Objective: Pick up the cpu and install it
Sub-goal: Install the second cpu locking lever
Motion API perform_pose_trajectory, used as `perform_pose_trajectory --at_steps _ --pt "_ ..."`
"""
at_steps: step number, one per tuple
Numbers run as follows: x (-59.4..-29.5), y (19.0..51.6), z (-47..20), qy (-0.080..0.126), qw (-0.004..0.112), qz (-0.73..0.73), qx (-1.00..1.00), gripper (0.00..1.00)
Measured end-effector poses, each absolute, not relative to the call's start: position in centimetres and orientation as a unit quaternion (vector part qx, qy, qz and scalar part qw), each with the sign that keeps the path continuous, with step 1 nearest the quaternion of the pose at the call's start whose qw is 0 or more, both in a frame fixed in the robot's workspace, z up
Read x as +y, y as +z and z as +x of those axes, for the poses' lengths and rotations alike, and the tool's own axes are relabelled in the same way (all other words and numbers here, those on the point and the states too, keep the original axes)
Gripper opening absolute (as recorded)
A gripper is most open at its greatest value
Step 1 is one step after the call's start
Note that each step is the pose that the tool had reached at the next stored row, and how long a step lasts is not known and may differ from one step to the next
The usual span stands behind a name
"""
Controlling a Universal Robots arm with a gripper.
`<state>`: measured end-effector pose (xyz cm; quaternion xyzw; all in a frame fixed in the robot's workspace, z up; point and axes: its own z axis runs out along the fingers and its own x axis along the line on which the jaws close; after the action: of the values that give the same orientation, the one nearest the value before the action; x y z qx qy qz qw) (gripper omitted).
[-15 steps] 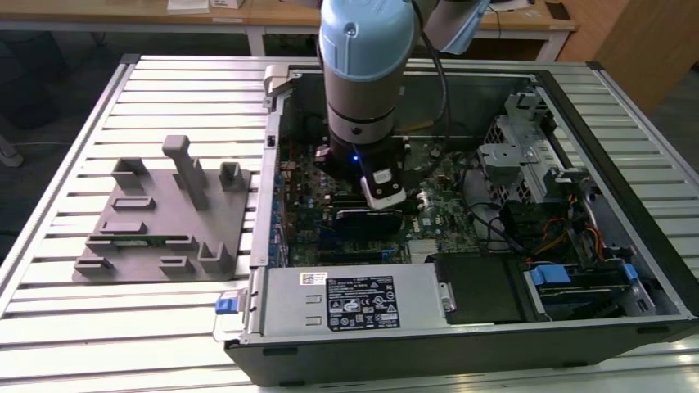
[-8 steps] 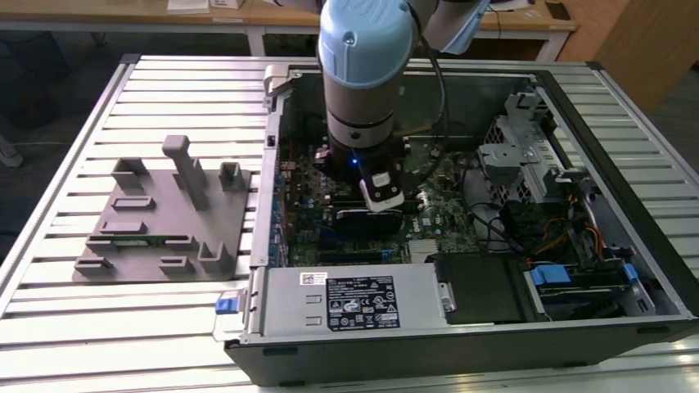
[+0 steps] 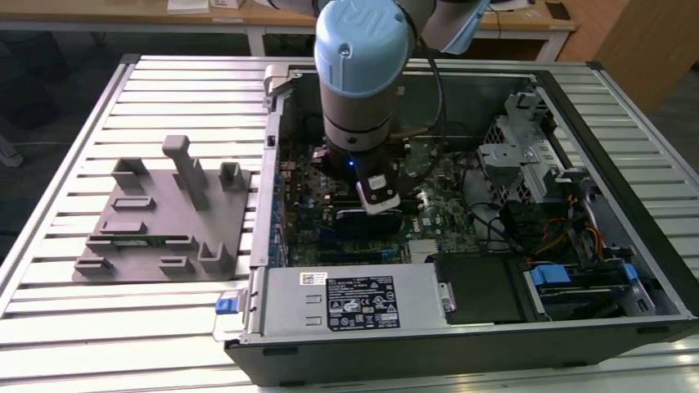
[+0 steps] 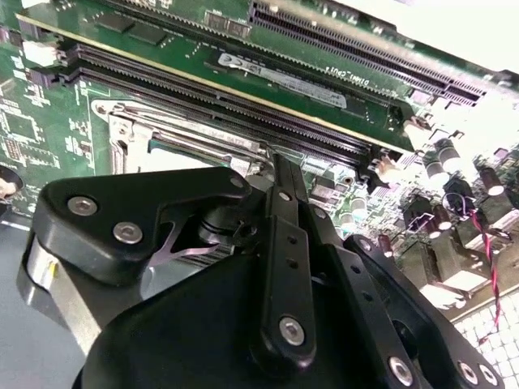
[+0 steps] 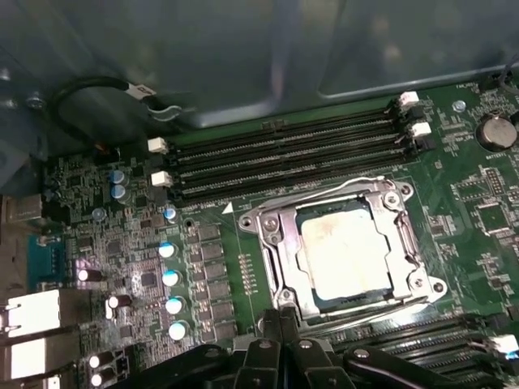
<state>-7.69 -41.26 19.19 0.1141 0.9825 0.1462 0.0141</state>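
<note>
- The arm (image 3: 355,74) reaches down into the open computer case (image 3: 459,327) lying on the slatted surface (image 3: 131,327); the gripper (image 5: 280,324) hangs just above the motherboard (image 5: 211,259)
- The cpu (image 5: 347,247) sits flat inside the metal socket frame (image 5: 272,235), silvery top up, between the rows of memory slots (image 5: 284,154)
- The fingers (image 5: 268,318) are pressed together with nothing between them, at the frame's near edge
- A grey fixture block (image 3: 164,217) lies beside the case, at the exterior view's left
</note>
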Motion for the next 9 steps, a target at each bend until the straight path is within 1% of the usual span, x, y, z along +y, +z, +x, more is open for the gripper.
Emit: perform_pose_trajectory --at_steps 3,9 --pt "-41.27 19.04 -7.75 0.153 0.013 0.114 0.982 0.11" --pt "-41.32 19.04 -7.85 0.153 0.013 0.114 0.981 0.11"
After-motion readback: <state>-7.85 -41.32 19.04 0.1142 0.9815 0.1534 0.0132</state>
